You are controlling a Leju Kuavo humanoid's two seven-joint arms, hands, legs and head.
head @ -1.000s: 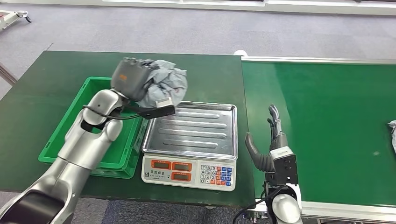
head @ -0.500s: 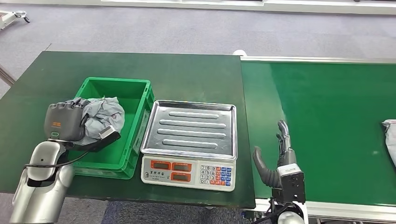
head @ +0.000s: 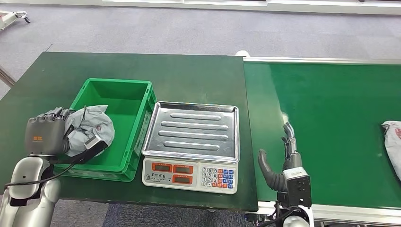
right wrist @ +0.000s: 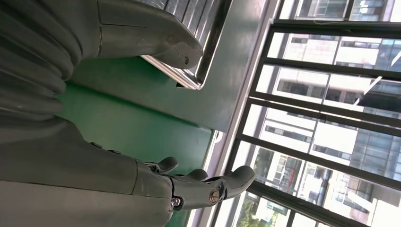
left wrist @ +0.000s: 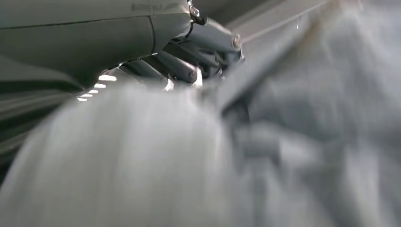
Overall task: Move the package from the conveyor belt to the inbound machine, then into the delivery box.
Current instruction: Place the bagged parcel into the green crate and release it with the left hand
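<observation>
A grey carpeted floor runs behind a dark green desk, and everything here is placed against the green delivery box that sits on it.

At the box's near outer corner, the left hand is opening around a crumpled grey package, fingers letting go of the bundle as it bulges out toward the box. The package hangs over the box's near end, partly above the rim and partly above the floor of the box; whether it already rests on the bottom I cannot tell. In the left wrist view the package is a grey blur pressed against the fingers.

Just beside the box on its other side stands the inbound machine, a scale with a bare steel tray and a keypad. Beyond that, well apart from the box, lies the green conveyor belt. The right hand hovers at the belt's near edge, fingers spread and holding nothing. A second grey parcel lies at the belt's far end from the box.

The step in hand looks like the last one: dropping the package into the box. The fingers are already spreading to let the bundle go.
</observation>
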